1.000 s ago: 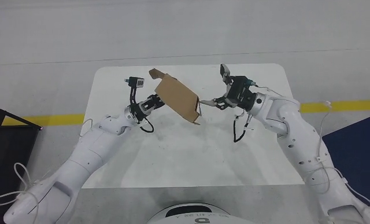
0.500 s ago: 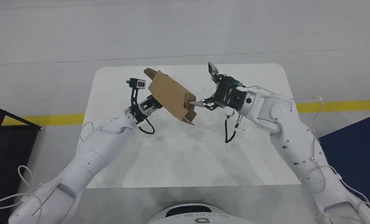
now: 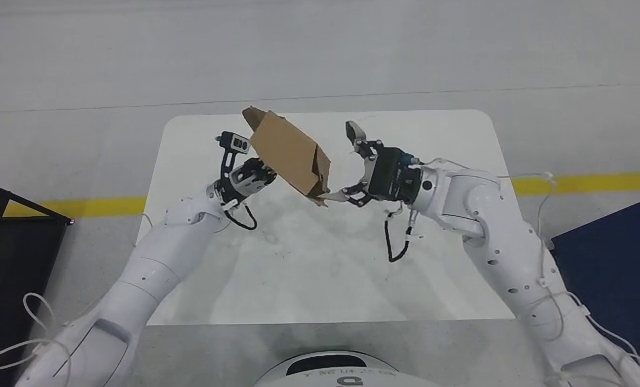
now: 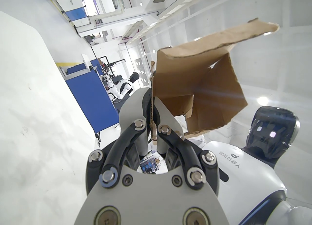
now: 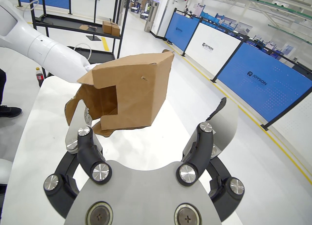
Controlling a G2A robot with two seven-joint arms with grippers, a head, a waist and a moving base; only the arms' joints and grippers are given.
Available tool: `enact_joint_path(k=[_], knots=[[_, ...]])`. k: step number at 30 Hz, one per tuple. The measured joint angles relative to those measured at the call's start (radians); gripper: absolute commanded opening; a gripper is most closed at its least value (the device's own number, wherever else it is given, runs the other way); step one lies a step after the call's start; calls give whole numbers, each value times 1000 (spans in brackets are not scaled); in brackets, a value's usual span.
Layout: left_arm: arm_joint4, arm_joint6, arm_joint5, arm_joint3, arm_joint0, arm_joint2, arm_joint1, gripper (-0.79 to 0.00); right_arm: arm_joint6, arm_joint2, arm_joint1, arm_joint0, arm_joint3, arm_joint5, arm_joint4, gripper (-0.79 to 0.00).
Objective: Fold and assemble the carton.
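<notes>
A brown cardboard carton (image 3: 288, 155), partly unfolded with loose flaps, hangs in the air over the back of the white table (image 3: 300, 267). My left gripper (image 3: 256, 174) is shut on one wall edge of the carton (image 4: 202, 84); in the left wrist view its fingers (image 4: 146, 104) pinch the cardboard edge. My right gripper (image 3: 347, 165) is open at the carton's opposite, open end. In the right wrist view the carton (image 5: 136, 84) sits just ahead of the right gripper (image 5: 151, 111), and one finger (image 5: 76, 113) is against a bottom flap.
A black frame (image 3: 20, 227) stands on the floor left of the table, and a yellow floor line (image 3: 590, 183) runs past both sides. In the right wrist view a black shelf rack (image 5: 80, 28) and a bottle (image 5: 39, 76) stand beyond the table.
The carton and the right gripper have shifted left over the table. The right gripper has closed in on the carton's open end until one finger meets a flap.
</notes>
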Motion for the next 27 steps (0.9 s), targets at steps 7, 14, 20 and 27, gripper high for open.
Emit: enact_joint_path(k=[7,14,20,27], knots=[[11,-47,48,46,2,-35,-24,-785,-49,53,2,-9,13,51,-17,-15],[74,-58,58,79,-7,-52,-44,-785,-72,58,11,-28,-61,62,-238,0],[126,-47,47,97,-13,-71,-53,-785,-136,23,21,-64,-133,160,-592,0],[239,1,0,110,-15,-59,-65,-785,-112,5,19,-89,-166,257,-725,-132]])
